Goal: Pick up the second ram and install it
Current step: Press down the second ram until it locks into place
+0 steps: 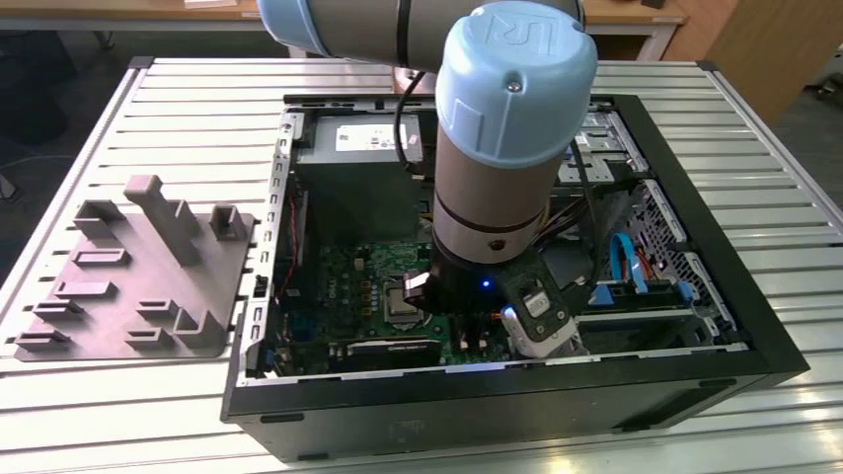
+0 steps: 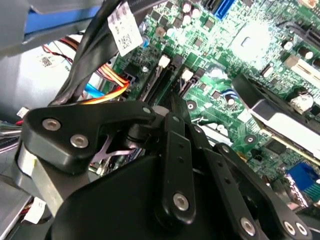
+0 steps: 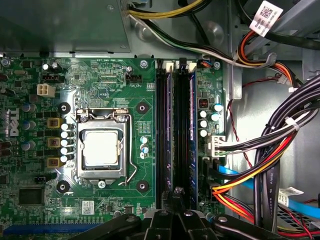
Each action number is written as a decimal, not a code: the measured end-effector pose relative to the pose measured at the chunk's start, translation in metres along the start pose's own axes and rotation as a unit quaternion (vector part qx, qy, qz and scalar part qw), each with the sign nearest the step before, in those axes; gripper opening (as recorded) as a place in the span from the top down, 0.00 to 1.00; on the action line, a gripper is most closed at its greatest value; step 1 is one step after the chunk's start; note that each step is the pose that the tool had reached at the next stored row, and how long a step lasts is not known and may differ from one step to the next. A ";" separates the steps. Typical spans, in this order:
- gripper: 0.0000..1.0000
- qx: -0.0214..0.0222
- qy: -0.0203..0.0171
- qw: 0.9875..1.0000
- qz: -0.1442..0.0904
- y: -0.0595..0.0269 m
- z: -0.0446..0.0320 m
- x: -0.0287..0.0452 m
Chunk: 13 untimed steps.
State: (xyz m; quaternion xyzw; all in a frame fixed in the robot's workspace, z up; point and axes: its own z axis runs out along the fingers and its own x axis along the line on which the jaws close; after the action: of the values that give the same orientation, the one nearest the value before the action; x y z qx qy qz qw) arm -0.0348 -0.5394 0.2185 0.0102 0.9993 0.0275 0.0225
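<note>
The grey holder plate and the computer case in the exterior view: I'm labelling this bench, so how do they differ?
The grey holder plate is low, pale and studded with upright posts, while the computer case is a tall black box with its side open. The case holds a green motherboard and the arm reaches into it; nothing reaches over the plate. Both rest on the slatted table.

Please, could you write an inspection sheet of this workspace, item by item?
Surface: slatted metal table, open computer case on it.
Job's things: two blue-edged ram sticks stand in the black slots of the motherboard; which is second, cannot tell.
Clutter: grey fixture plate at the exterior view's left of the case.
Grippers: pincer low over the slots' end.
Cables: black, orange, red bundle beside the motherboard.
Surroundings: wooden furniture behind the table.
</note>
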 end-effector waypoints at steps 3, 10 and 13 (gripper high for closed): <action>0.90 0.001 0.000 1.000 0.000 0.0004 -0.0090 -0.0004; 0.90 0.001 0.000 1.000 0.000 0.0015 -0.0287 -0.0012; 0.90 0.001 0.000 1.000 0.000 0.0015 -0.0287 -0.0013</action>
State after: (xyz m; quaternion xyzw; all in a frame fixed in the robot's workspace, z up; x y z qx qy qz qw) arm -0.0348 -0.5394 0.2473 0.0101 0.9993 0.0265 0.0224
